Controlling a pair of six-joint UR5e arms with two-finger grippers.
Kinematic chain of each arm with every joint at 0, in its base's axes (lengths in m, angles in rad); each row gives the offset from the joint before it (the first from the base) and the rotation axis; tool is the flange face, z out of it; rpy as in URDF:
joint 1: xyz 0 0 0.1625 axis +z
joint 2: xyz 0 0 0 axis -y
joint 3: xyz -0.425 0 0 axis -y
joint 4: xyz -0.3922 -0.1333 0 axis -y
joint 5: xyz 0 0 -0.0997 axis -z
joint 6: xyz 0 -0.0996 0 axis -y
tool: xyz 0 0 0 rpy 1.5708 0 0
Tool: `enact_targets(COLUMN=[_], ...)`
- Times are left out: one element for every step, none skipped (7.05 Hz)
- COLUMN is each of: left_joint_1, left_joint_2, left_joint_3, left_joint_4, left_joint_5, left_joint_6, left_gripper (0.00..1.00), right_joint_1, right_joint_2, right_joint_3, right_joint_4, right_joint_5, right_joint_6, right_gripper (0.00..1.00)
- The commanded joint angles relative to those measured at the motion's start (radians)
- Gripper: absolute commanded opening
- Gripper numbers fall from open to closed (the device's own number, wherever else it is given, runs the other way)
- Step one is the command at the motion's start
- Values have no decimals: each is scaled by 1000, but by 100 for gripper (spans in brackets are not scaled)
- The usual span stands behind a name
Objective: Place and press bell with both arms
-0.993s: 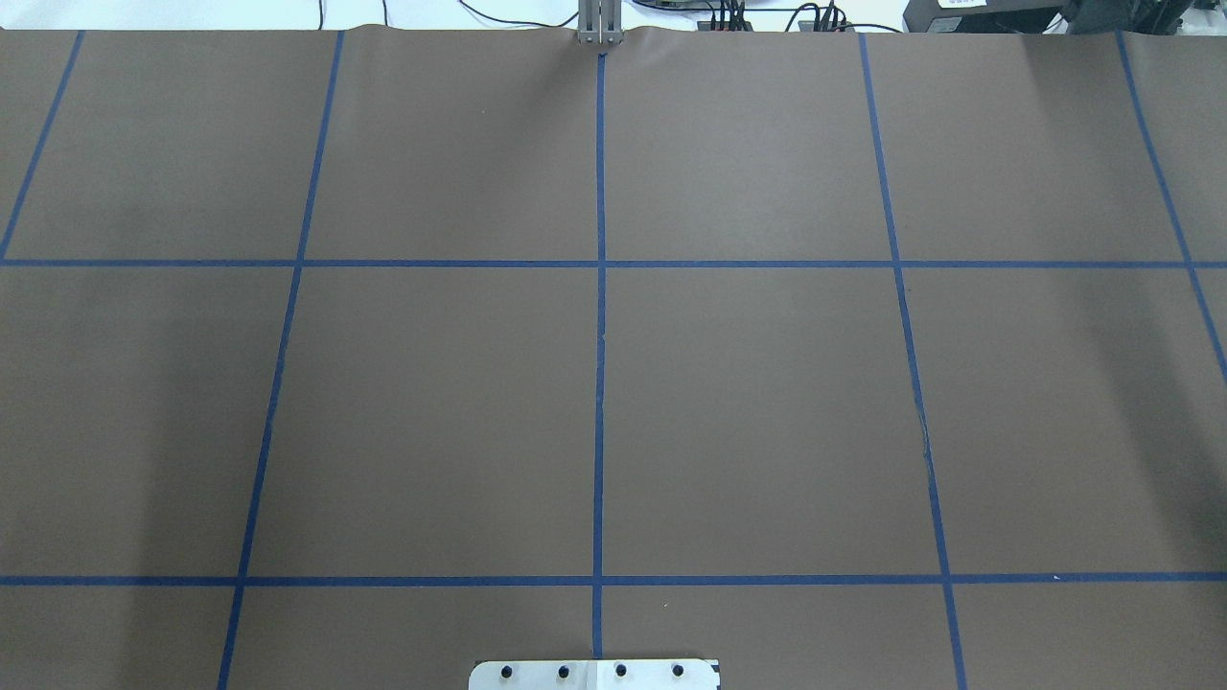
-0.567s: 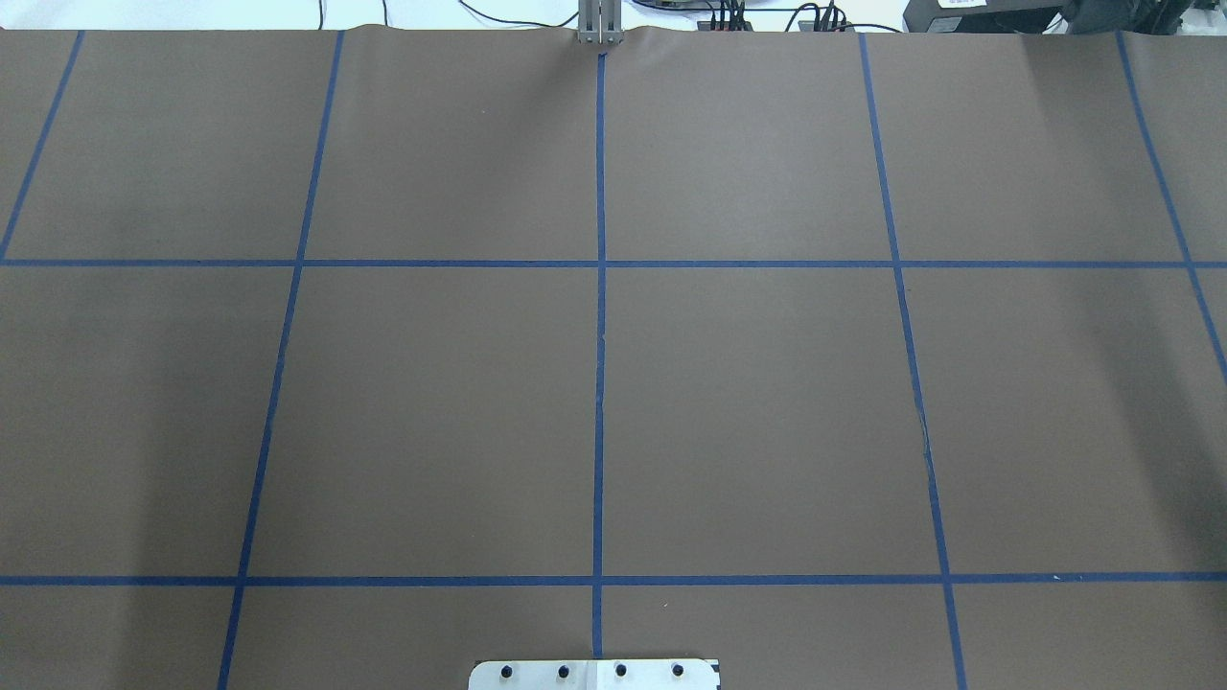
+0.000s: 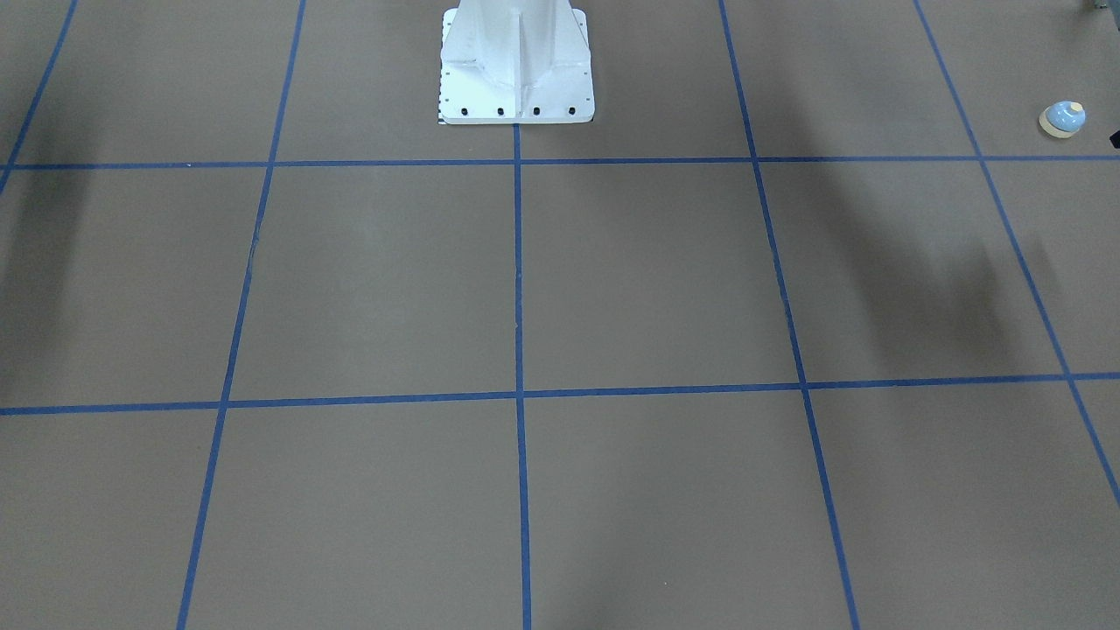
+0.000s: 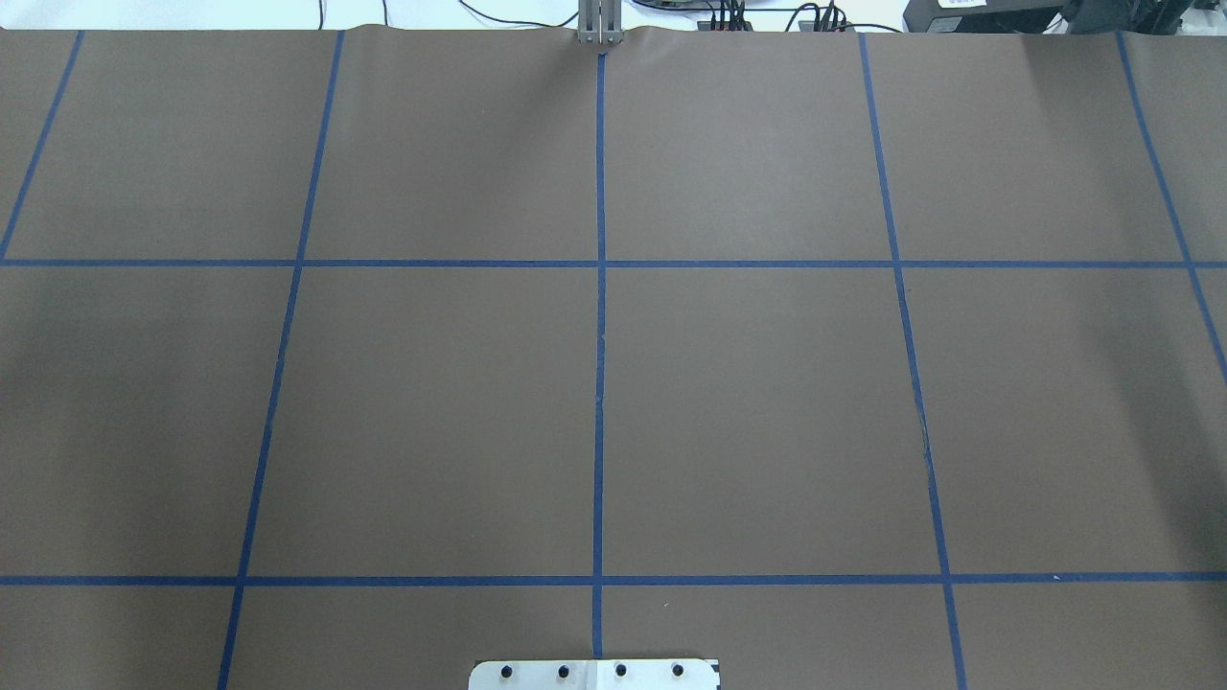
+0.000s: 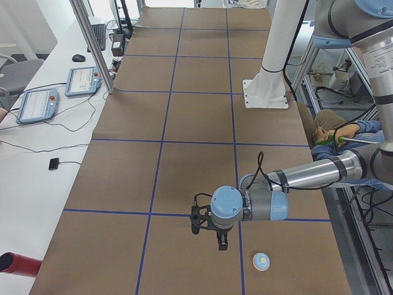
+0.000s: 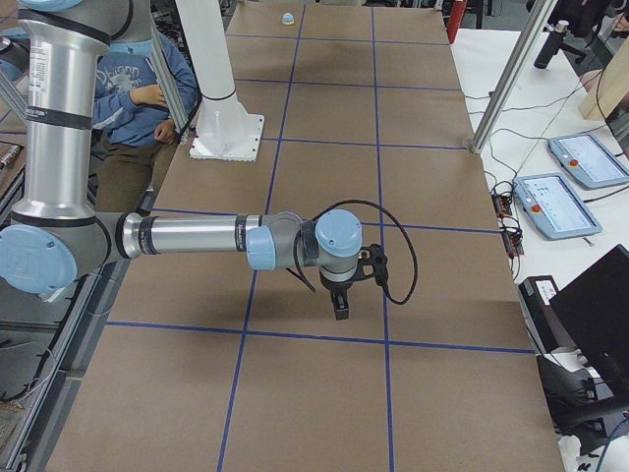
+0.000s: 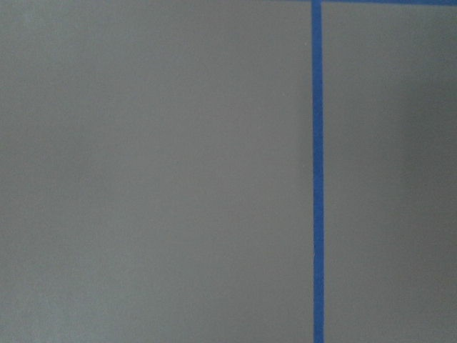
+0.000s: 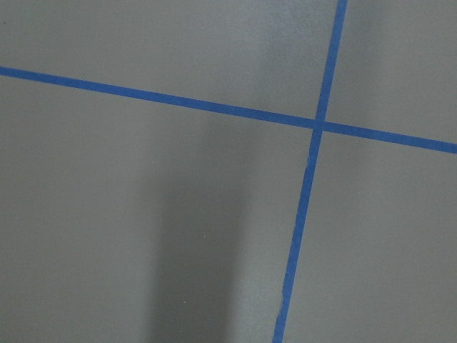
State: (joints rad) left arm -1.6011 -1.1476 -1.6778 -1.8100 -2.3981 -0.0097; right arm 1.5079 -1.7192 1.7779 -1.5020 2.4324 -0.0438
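At the table's end on the robot's left, a small light-blue dome-shaped call bell (image 5: pixel 261 261) stands upright on the brown paper-covered table (image 4: pixel 767 383). It has a cream base ring flat on the paper and a cream button on its crown. In the front-facing view the bell (image 3: pixel 1062 119) sits at the 2 o'clock edge of the picture, just above a horizontal strip of the blue tape grid (image 4: pixel 599 383). In the right-side view it is a tiny pale-blue cap (image 6: pixel 287 18) at 12 o'clock, far down the table.

The grey-silver tubular left arm (image 5: pixel 307 175) reaches out level over the table, and its black left gripper (image 5: pixel 222 244) points straight down. The bell lies near it at roughly 4 o'clock in the left-side view, apart from it and not touched. Whether this gripper's fingers are apart or together cannot be told from the side.

The grey-silver right arm (image 6: pixel 187 236) also stretches out level, its black right gripper (image 6: pixel 340 310) hanging downward above the paper just short of a tape line. Its finger spacing cannot be judged either.

The white bolted pedestal (image 3: pixel 516 61) stands at 12 o'clock in the front-facing view.
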Motion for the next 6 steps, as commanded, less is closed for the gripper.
enact_targets(left_joint_1=[-3,-2,-2,0,3,3], left_joint_2=[75,77,74,66,59,48], left_joint_3=[41,109,172,211,239,266], left_joint_4=[0,-2,-2,0,3,4], left_joint_5=[5,5,5,5,4,-7], left_joint_6=[-3,-1,0,-1,-6,-7], left_gripper=[99,99,99,99,99,99], right_joint_1=[-61,-77,-90,-98,-106,-112], right_joint_2=[-2,-2,0,1,4,4], right_joint_3=[-3,-15,-21,-23,-23,-23], right_joint_4=[81,89,91,92,98,98], right_joint_5=[-12,-15,-16,-15,-15,-15], right_joint_6=[87,87,87,88,88,88], right_gripper=[100,100,100,100,100,100])
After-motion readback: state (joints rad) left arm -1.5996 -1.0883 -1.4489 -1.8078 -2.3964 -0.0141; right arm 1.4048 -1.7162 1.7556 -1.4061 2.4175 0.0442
